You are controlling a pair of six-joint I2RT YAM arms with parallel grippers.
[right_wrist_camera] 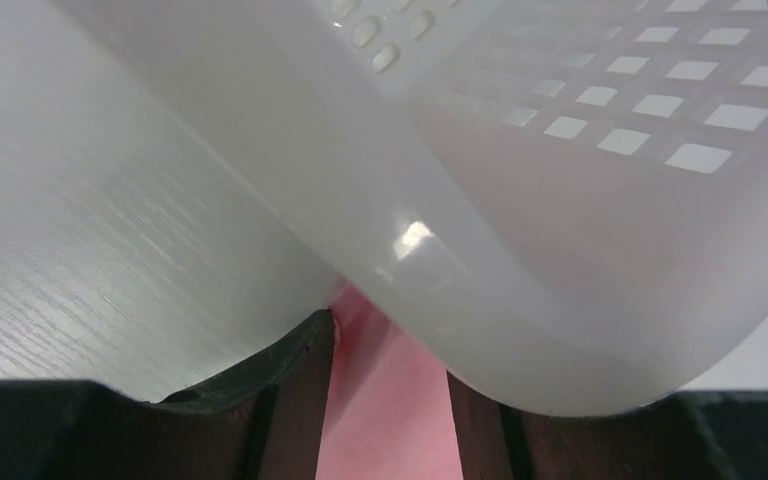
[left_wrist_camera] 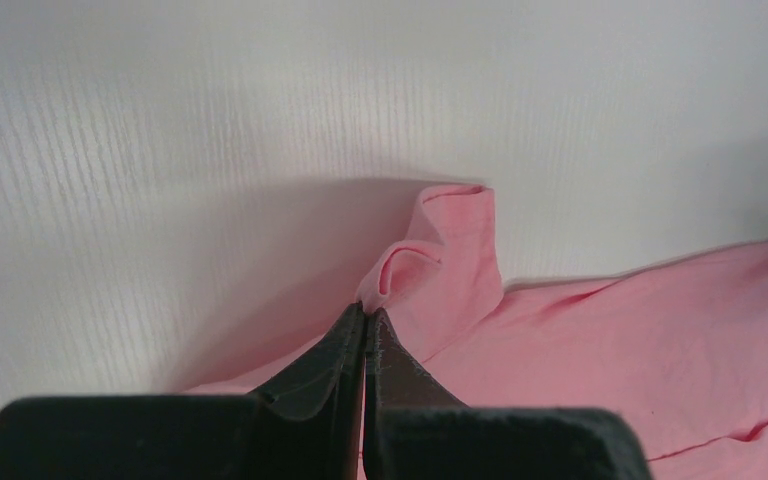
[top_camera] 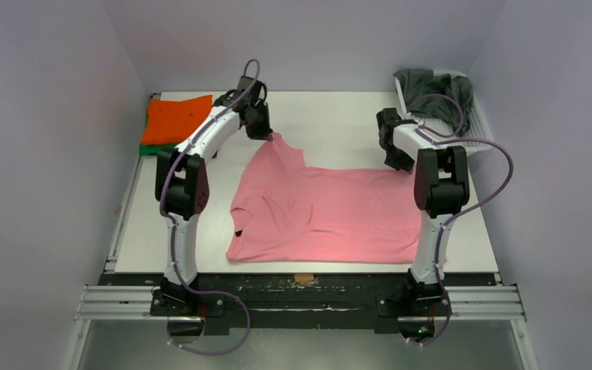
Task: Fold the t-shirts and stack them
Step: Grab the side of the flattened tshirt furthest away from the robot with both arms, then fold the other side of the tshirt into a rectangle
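Note:
A salmon pink t-shirt [top_camera: 331, 212] lies spread across the middle of the table. My left gripper [top_camera: 266, 132] is shut on its far left sleeve, whose hem bunches up just past the tips [left_wrist_camera: 367, 312], while the rest of the pink cloth [left_wrist_camera: 640, 340] trails right. At the shirt's far right corner my right gripper [top_camera: 395, 163] sits low. Its jaws [right_wrist_camera: 385, 350] stand apart with pink cloth [right_wrist_camera: 385, 420] between them, and the right tip is hidden behind the basket. A folded orange t-shirt [top_camera: 176, 117] lies on a green one [top_camera: 150, 148] at the far left. A dark grey t-shirt [top_camera: 432, 91] hangs in the basket.
The white slotted basket [top_camera: 472, 139] stands at the far right corner. Its rounded wall [right_wrist_camera: 580, 250] is right in front of my right gripper's fingers. The table edge with its rail runs along the front, and purple walls close in both sides.

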